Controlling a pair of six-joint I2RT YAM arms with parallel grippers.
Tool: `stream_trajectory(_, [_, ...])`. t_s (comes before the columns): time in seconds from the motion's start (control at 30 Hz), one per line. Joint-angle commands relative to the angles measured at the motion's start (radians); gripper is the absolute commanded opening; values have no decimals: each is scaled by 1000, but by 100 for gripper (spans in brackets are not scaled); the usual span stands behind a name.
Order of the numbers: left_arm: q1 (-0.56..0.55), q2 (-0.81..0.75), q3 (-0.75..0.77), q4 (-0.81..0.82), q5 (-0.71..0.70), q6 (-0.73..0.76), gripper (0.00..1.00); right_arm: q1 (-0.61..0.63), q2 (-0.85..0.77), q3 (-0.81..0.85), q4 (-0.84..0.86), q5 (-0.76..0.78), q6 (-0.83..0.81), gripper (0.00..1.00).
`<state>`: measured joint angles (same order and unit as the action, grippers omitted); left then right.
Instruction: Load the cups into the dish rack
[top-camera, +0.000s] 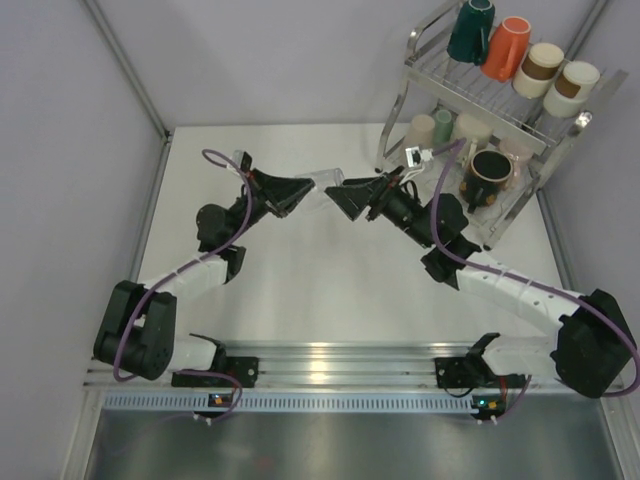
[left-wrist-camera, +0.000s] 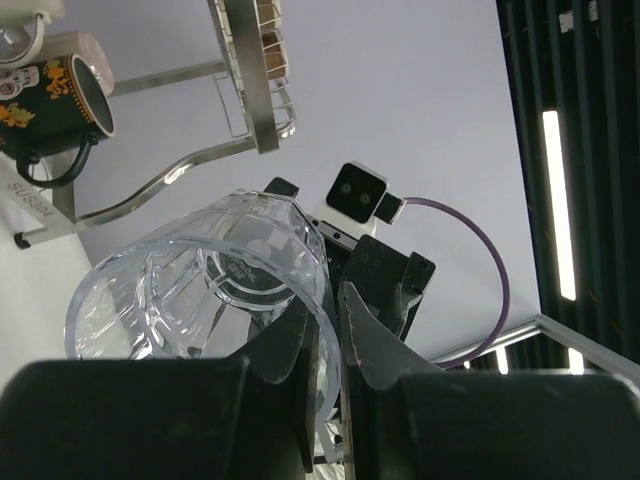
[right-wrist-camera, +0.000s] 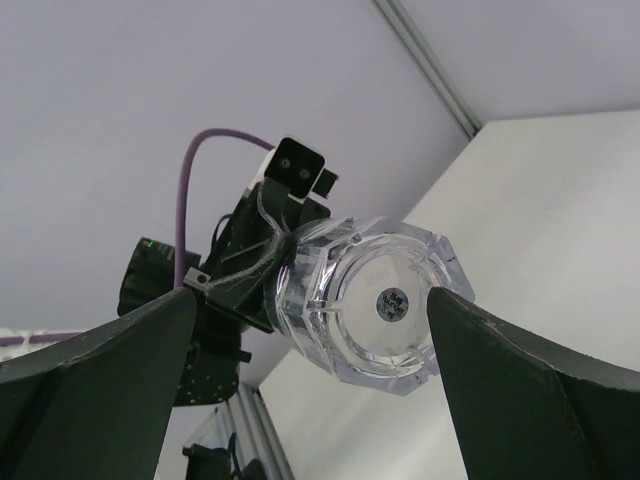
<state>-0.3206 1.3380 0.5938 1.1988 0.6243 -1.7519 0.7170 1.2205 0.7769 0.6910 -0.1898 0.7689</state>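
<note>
A clear faceted glass cup (top-camera: 325, 181) hangs in the air between my two grippers, lying on its side above the table. My left gripper (left-wrist-camera: 325, 310) is shut on the cup's (left-wrist-camera: 200, 290) rim, one finger inside and one outside. My right gripper (right-wrist-camera: 310, 300) is open wide, and the cup's base (right-wrist-camera: 375, 305) faces it between the fingers. In the top view my left gripper (top-camera: 303, 192) and my right gripper (top-camera: 347, 196) face each other. The dish rack (top-camera: 455, 75) stands at the back right. Its upper tier holds a dark teal cup (top-camera: 470, 30), an orange one (top-camera: 507, 47) and two white-and-brown ones.
On the rack's lower tier I see a mint cup (top-camera: 443, 127), a beige one (top-camera: 420, 135) and a black mug with orange pattern (top-camera: 488, 175). Grey walls close in the white table (top-camera: 300, 280) on the left and at the back.
</note>
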Motion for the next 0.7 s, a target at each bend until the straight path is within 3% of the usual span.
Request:
stream_trajectory(0.0, [-35,0,51,502,-26,-43,0,76,4,59,120,13,20,99])
stream_trajectory(0.13, [-37,-10,58,502,-28,-38,0,90,-22,16,120,68,24,99])
stream_trajectory(0.37, [-41,-8,93,501,-24,-55,0,90,-133,-10,-24,303,-57,99])
stream_trajectory(0.43, [-43,-10,100,502,-23,-52,0,90,-139,11,-96,322,-57,99])
stream_trajectory(0.67, [-49,15,127,501,-37,-60,0,90,-107,32,-113,303,-17,99])
